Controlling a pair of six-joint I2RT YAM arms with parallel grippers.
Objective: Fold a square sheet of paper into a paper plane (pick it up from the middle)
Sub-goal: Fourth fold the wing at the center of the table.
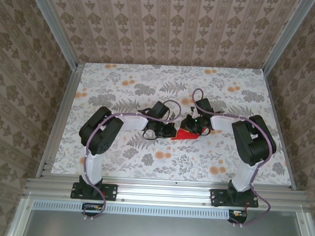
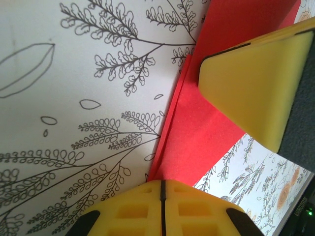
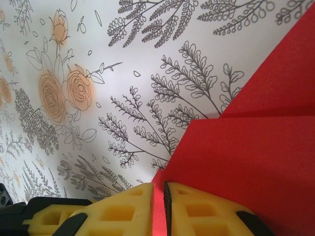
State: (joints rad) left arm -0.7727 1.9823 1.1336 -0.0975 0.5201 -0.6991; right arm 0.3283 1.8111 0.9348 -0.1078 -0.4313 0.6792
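The square sheet of paper (image 1: 184, 135) is a folded, angular red shape held just above the middle of the table, between both grippers. In the left wrist view my left gripper (image 2: 162, 182) is shut, with the creased edge of the red paper (image 2: 202, 137) running into its yellow fingertips. One yellow finger (image 2: 251, 83) of the right gripper presses on the paper from the upper right. My right gripper (image 3: 158, 186) is slightly open around the paper (image 3: 246, 157), and a red strip shows in the thin slit between its jaws. From above, the left gripper (image 1: 170, 130) and right gripper (image 1: 196, 128) nearly touch.
A floral cloth covers the table (image 1: 148, 86). Aluminium rails run along the front edge (image 1: 164, 187) and both sides, with patterned walls behind them. Both arms reach inward from their bases at the near edge.
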